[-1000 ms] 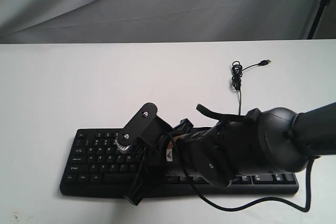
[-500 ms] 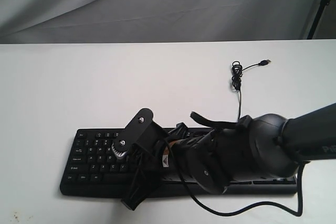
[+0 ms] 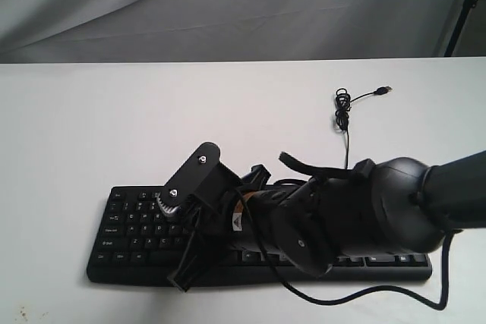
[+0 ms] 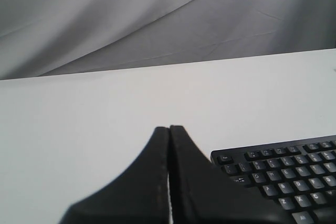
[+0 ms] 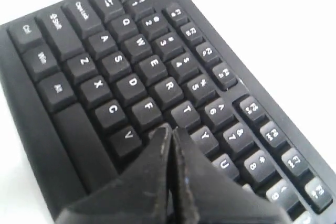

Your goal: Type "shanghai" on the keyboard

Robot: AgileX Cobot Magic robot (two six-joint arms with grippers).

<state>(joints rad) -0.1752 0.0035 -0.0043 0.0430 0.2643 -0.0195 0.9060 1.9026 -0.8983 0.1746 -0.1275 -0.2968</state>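
The scene contains one keyboard, one cable and two claws, all on or above one white flat worktop (image 3: 114, 127) backed by a grey draped fabric backdrop (image 3: 228, 5).

1. Left claw (image 4: 169, 128): black, two fingers. The fingers are pressed together along their full length with nothing between them. The claw sits over bare worktop, near the Esc corner of the keyboard and apart from it. It does not appear in the exterior view.

2. Wide flat black keyboard with white key legends (image 3: 137, 225): one unit, lying flat at the near edge of the worktop, centre to right. Its left letter block is exposed; the middle section is covered by the right arm.

3. Right claw (image 5: 169, 129): black, two fingers, clenched on nothing. The tips are directly over the letter block, among the F, T, Y and V keys. The key beneath the tips is hidden, and contact cannot be determined.

4. Thin black cable (image 3: 343, 111): one, running from behind the right arm towards the far side, bundled in one small coil, ending in one USB plug (image 3: 387, 89) lying on the worktop.
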